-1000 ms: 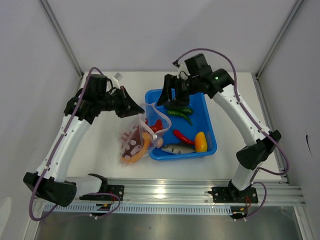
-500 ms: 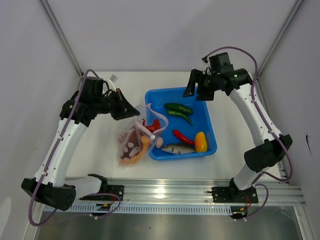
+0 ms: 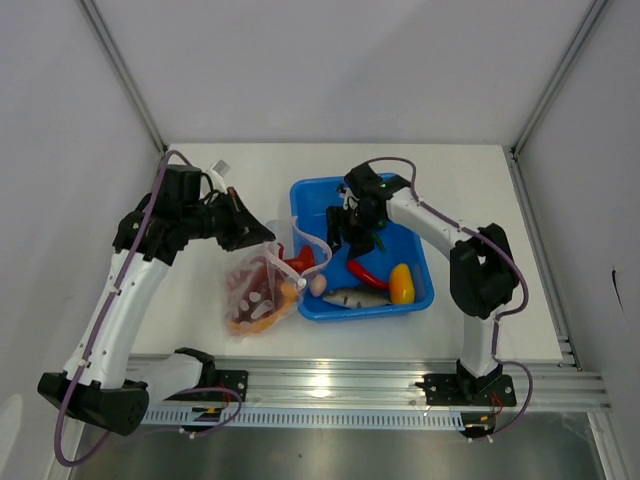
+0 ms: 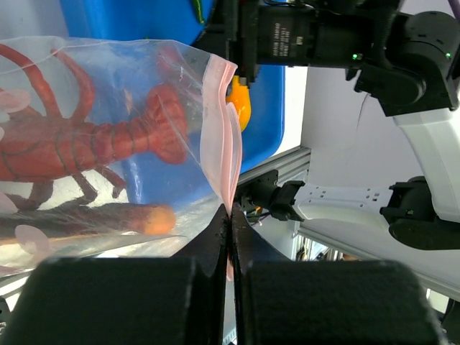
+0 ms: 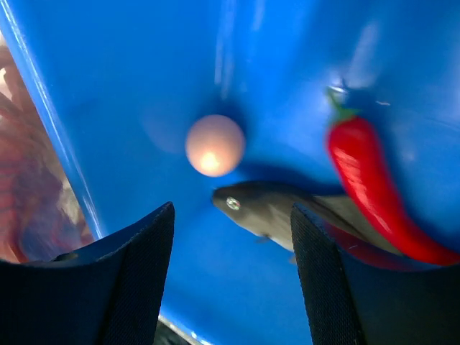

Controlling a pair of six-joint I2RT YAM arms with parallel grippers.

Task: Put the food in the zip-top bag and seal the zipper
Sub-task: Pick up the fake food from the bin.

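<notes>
Top external view: the right arm reaches down into the blue tub (image 3: 428, 262), while the left arm holds the zip-top bag (image 3: 252, 298) up just beside the tub's left wall.
Blue tub: it holds the loose food, namely the yellow pepper (image 3: 401, 283), red chili (image 3: 364, 271), grey fish (image 3: 353, 297) and pale egg (image 3: 317, 285).
Zip-top bag: it hangs partly filled, with a red lobster (image 4: 86, 140) inside and its mouth gaping toward the tub.
Right gripper (image 5: 231, 215): its fingers are spread with nothing between them, low over the fish (image 5: 277, 212), with the egg (image 5: 214, 144) just beyond.
Left gripper (image 4: 228, 215): its fingers are pressed together, pinching the bag's mouth edge.
Zipper (image 4: 218, 118): the pink strip stands unsealed.
Step in hand: picking the next piece from the tub, probably the egg.
Doing it well: the right gripper should centre the egg between the spread fingers and come down on either side of it. It should stay off the fish, which lies close to the egg. The left gripper should hold the mouth steady and wide.
Risk: the smooth egg may roll along the tub floor, or the fish may be caught with it.
Change, right arm: a second ago it was raised over the tub's far end, and it has since dropped into the tub.
Change, bag: it now sits slightly lower and further left than before.
</notes>
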